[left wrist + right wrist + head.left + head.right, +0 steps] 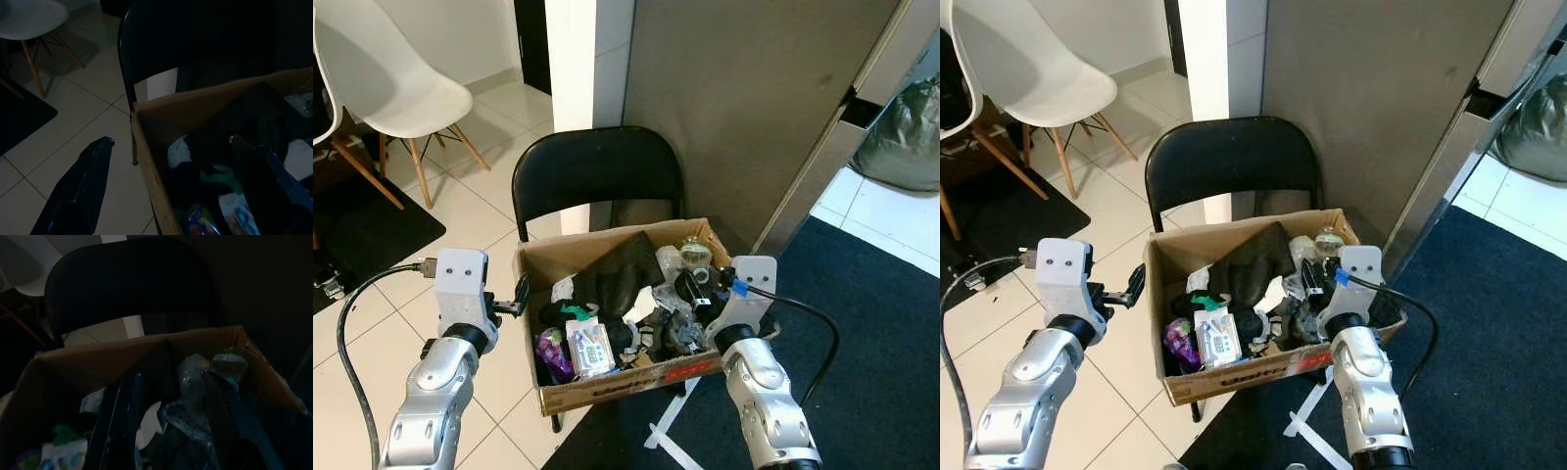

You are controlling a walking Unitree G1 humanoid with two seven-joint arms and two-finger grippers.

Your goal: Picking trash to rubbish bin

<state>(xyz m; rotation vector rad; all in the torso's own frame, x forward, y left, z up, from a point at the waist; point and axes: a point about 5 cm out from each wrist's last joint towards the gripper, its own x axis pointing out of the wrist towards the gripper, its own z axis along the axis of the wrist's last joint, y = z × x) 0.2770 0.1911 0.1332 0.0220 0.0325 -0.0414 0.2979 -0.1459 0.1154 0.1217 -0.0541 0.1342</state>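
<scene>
Standing over a cardboard box (607, 390) of trash that sits on the seat of a black folding chair (597, 171). Box holds dark cloth (625, 269), a crumpled clear plastic bottle (693, 257), a white wipes packet (588, 345), a purple wrapper (551, 351).

Left pincer (521, 294) just outside the box's left wall, fingers apart, empty. Right pincer (171, 421) over the box's right half, fingers apart, straddling the bottle.

Judgement: all pieces light; bottle thin, slippery, yields when squeezed; take it at the neck. Cloth limp, pinch a fold.

White chair (396, 83) well apart, beyond the box's left side; grey panel (754, 98) behind it. No separate bin visible.
</scene>
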